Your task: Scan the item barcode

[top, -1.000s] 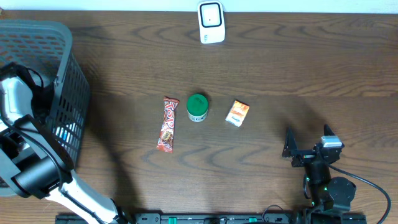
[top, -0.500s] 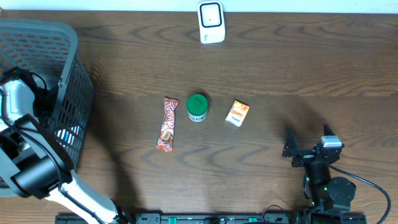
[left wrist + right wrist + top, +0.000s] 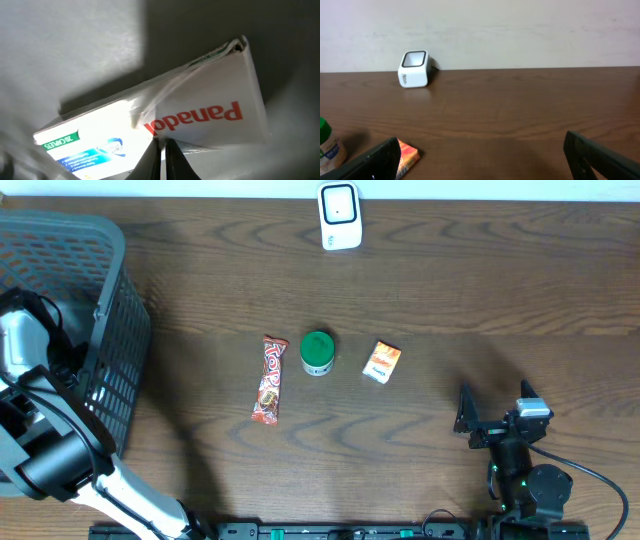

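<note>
Left gripper (image 3: pixel 161 155) clenched against glossy film-wrapped white rectangular carton (image 3: pixel 200 110); right gripper (image 3: pixel 482 152) spread wide over grained brown wooden table (image 3: pixel 520 100)

Table (image 3: pixel 500 290): made of dark grained wood, finished smooth with a low sheen.
Basket (image 3: pixel 110 340): moulded in matt grey plastic mesh.
Scanner (image 3: pixel 339 216): cased in glossy white plastic.
Panadol box (image 3: pixel 200 115): made of glossy white card.
</note>
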Action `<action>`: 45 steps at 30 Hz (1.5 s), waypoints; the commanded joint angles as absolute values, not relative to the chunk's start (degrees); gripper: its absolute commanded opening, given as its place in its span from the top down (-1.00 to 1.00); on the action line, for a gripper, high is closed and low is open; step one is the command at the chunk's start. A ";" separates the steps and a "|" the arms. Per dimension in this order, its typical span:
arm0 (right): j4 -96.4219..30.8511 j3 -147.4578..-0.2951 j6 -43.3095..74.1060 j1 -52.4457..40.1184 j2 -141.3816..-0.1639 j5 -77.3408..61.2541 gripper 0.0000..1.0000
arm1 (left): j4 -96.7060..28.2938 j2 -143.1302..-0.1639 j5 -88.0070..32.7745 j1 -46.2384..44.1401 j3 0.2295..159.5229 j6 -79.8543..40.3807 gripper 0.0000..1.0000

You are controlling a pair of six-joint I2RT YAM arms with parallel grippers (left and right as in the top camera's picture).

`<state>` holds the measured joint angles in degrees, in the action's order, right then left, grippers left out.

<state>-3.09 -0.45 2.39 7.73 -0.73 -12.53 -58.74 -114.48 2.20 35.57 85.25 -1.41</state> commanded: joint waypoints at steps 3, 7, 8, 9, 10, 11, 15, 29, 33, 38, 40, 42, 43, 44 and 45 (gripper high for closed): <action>-3.20 -0.30 2.94 7.07 -0.54 -12.27 -0.99 | -60.12 -114.89 -1.58 35.88 88.12 -0.84 0.85; -3.20 -0.30 2.94 7.07 -0.54 -12.27 -0.98 | -60.93 -110.34 -2.57 35.88 88.12 1.41 0.36; -3.20 -0.30 2.94 7.07 -0.54 -12.27 -0.99 | -60.99 -109.40 -2.57 35.88 88.12 1.74 0.12; -3.20 -0.30 2.94 7.07 -0.54 -12.27 -0.99 | -60.99 -108.47 -2.55 35.88 88.12 1.91 -0.05; -3.20 -0.30 2.94 7.07 -0.54 -12.27 -0.99 | -60.97 -107.42 -2.55 35.88 88.12 1.91 -0.19; -3.20 -0.30 2.94 7.07 -0.54 -12.27 -0.99 | -60.93 -106.39 -2.55 35.88 88.12 1.91 -0.33; -3.20 -0.30 2.94 7.07 -0.54 -12.27 -0.98 | -60.77 -104.38 -2.52 35.88 88.12 2.28 -0.66; -3.20 -0.30 2.94 7.07 -0.54 -12.27 -0.98 | -55.72 -104.60 1.10 35.94 87.66 4.05 -0.97; -3.20 -0.30 2.94 7.07 -0.54 -12.27 -0.99 | -54.39 -104.71 1.13 35.94 85.91 9.69 -0.96; -3.20 -0.30 2.94 7.07 -0.54 -12.27 -0.98 | -54.28 -106.00 1.13 35.94 85.17 13.76 -0.96; -3.20 -0.30 2.94 7.07 -0.54 -12.27 -0.99 | -54.30 -106.89 1.13 35.94 85.17 13.78 -0.96; -3.20 -0.30 2.94 7.07 -0.54 -12.27 -0.99 | -54.52 -107.83 1.13 35.94 85.10 13.76 -0.96; -3.20 -0.30 2.94 7.07 -0.54 -12.27 -0.99 | -54.54 -108.18 1.13 35.94 84.97 13.76 -0.96; -3.20 -0.30 2.94 7.07 -0.54 -12.27 -0.99 | -54.57 -108.71 1.13 35.94 84.75 13.91 -0.96; -3.20 -0.30 2.94 7.07 -0.54 -12.27 -0.98 | -54.57 -109.21 1.13 35.94 84.55 13.96 -0.96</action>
<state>-3.09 -0.45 2.39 7.73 -0.73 -12.53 -54.15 -107.09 0.38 35.59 85.78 12.34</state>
